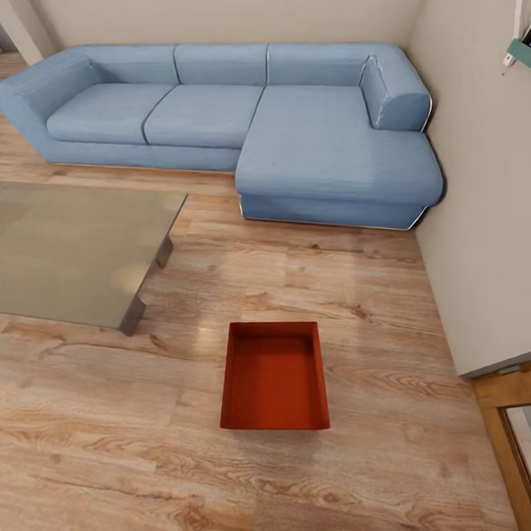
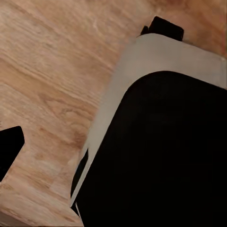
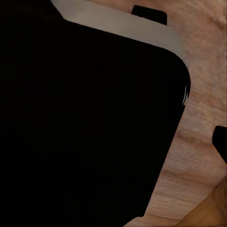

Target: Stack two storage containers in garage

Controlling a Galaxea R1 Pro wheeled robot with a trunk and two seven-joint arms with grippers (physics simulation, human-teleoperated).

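One red-orange open-topped storage container (image 1: 274,375) stands empty on the light wood-plank floor (image 1: 361,291) of the living room, straight ahead of me in the head view. The garage is out of view. In the left wrist view a black fingertip (image 2: 9,147) of my left gripper juts in at the picture's edge over the planks, with nothing against it. A black fingertip (image 3: 220,142) of my right gripper shows the same way in the right wrist view. Both grippers hang beside my own trunk, well short of the container.
A blue corner sofa (image 1: 288,123) fills the far side. A low glass coffee table (image 1: 60,247) stands to the left of the container. A beige wall (image 1: 492,244) and a wooden door frame (image 1: 514,407) close the right. My dark base (image 2: 161,151) (image 3: 85,118) looms close in both wrist views.
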